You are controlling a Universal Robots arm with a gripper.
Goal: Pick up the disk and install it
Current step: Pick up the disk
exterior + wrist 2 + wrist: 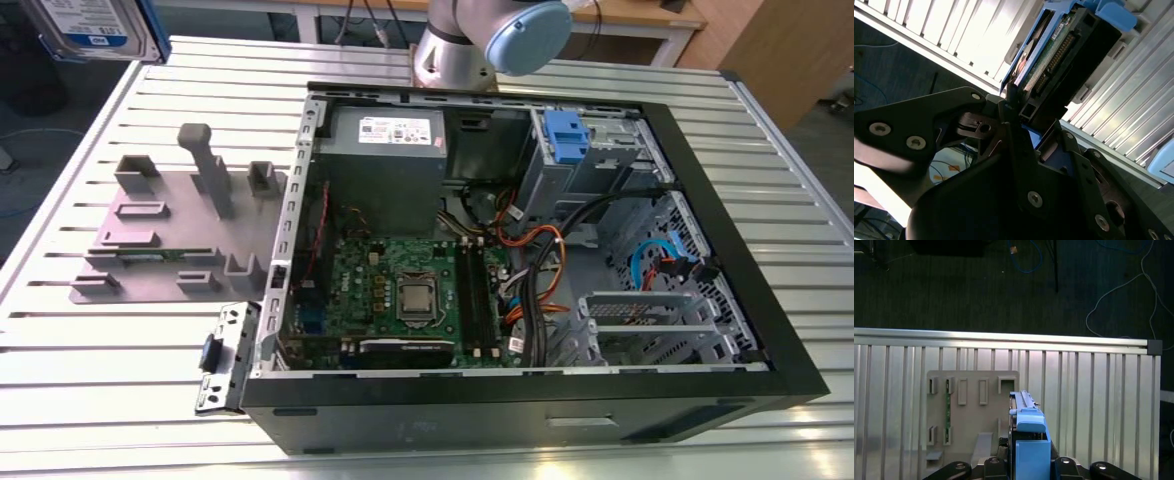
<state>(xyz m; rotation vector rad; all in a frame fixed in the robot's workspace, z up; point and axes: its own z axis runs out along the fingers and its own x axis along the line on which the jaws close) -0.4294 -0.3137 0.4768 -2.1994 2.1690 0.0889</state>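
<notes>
The disk [91,28], a silver drive with a white-and-blue label in a blue bracket, hangs high above the table's far corner at the exterior view's left. In both wrist views my gripper [1024,117] is shut on it. The second wrist view shows the disk [1054,52] edge-on, with its connector row and green board between the black fingers [1009,107]. In the first wrist view the disk's blue bracket [1029,437] rises from my gripper [1026,465], above the grey stand [969,412].
An open black computer case [747,330] lies on the slatted metal table [80,400], with a motherboard, cables and a drive bay holding a blue bracket [567,135]. The grey stand [174,235] sits at the exterior view's left of it. A small metal bracket [224,355] lies nearby.
</notes>
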